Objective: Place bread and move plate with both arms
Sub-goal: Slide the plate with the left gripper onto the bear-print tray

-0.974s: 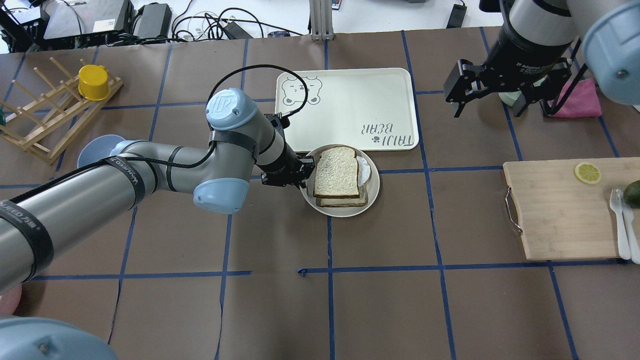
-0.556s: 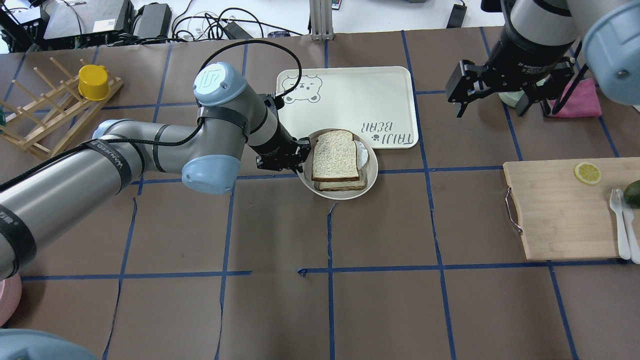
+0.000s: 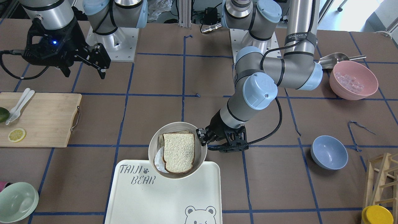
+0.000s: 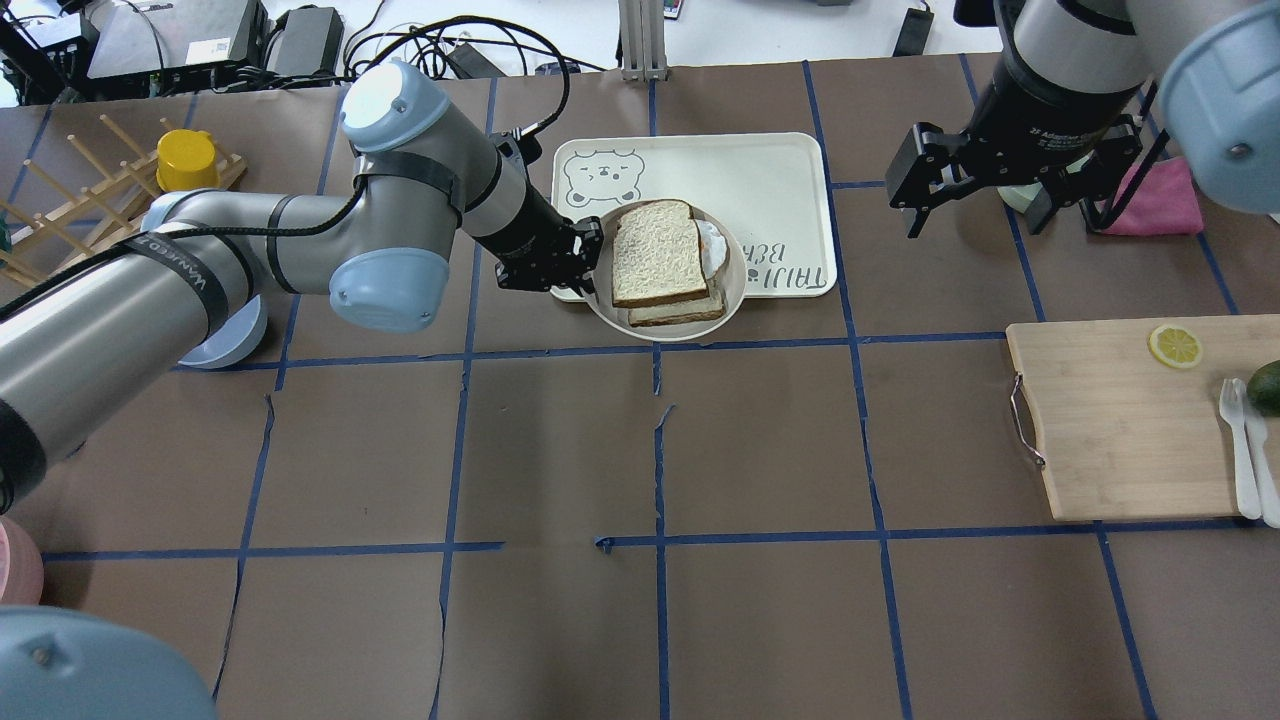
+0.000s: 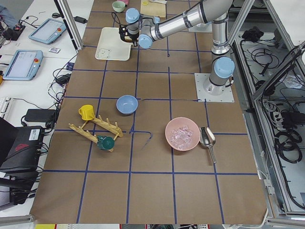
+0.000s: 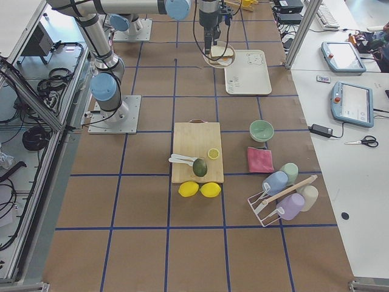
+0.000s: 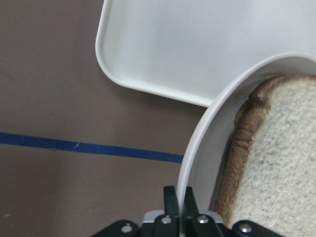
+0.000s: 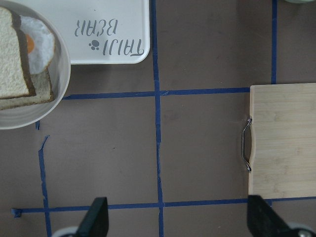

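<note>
1. The tray [image 4: 730, 170] lies far centre on the table.
2. The plate [image 4: 650, 330] overlaps the tray's near edge.
3. The bread [image 4: 655, 252] sits on the plate, atop an egg-topped slice [image 4: 685, 312].
4. The left gripper [image 4: 592, 262] pinches the plate's left rim.
5. The right gripper [image 4: 972, 222] hovers far right, jaws wide, holding nothing.

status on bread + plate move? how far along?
Done: the bread lies on the egg slice in the plate. In hand: the left claw is shut on the plate's rim, and the plate overlaps the robot-side edge of the tray. Left: probably setting it fully on the tray and letting go. The right claw hangs open, far from the plate.
</note>
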